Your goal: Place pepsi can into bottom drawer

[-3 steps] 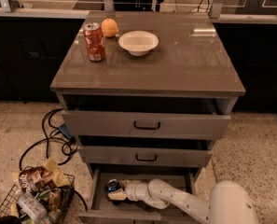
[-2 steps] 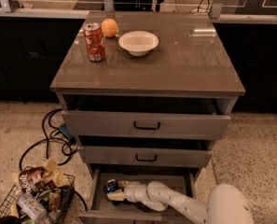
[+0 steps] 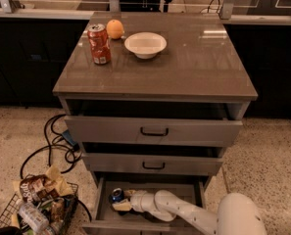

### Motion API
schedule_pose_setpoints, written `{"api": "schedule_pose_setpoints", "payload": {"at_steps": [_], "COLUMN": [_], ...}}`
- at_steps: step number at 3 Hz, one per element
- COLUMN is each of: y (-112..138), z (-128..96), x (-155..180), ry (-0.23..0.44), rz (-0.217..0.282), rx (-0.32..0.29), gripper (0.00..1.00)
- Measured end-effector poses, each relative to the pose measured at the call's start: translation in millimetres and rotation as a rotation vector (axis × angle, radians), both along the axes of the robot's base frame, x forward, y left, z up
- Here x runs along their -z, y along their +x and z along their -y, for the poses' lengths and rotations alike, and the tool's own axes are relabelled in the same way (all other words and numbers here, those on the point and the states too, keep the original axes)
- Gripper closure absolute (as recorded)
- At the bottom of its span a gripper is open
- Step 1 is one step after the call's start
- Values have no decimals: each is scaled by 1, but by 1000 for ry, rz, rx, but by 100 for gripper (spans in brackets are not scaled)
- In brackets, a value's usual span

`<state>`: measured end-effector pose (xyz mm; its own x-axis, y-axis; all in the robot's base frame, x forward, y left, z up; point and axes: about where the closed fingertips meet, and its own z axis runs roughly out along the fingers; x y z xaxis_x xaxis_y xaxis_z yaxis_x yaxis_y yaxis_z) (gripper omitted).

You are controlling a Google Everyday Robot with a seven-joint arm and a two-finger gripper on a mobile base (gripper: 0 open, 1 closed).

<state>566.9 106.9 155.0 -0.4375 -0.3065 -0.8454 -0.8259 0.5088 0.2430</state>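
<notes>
The bottom drawer [image 3: 102, 210] of the grey cabinet is pulled open at the lower middle of the camera view. The pepsi can [image 3: 116, 195], dark blue with a silver top, is inside it at the back left, near the drawer floor. My gripper [image 3: 121, 200] reaches into the drawer from the right on the white arm, and its yellowish fingers [image 3: 122, 206] lie right against the can. The arm hides part of the drawer floor.
On the cabinet top stand a red-orange soda can [image 3: 99, 44], an orange [image 3: 115, 29] and a white bowl [image 3: 145, 44]. The two upper drawers [image 3: 154, 130] stand slightly open. A wire basket of snack bags [image 3: 37, 204] and black cables [image 3: 54, 146] lie on the floor at left.
The gripper and the can have stayed in about the same spot in the bottom drawer; nothing else has moved.
</notes>
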Motion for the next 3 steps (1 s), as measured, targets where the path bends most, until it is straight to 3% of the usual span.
{"api": "schedule_pose_setpoints", "payload": {"at_steps": [2,3], "y": [-2,-2], "z": [-4,-5], "x": [0,0], "ry": [3,4], "rz": [-2,-3], "rx": [-4,-6], "gripper": [7,0]}}
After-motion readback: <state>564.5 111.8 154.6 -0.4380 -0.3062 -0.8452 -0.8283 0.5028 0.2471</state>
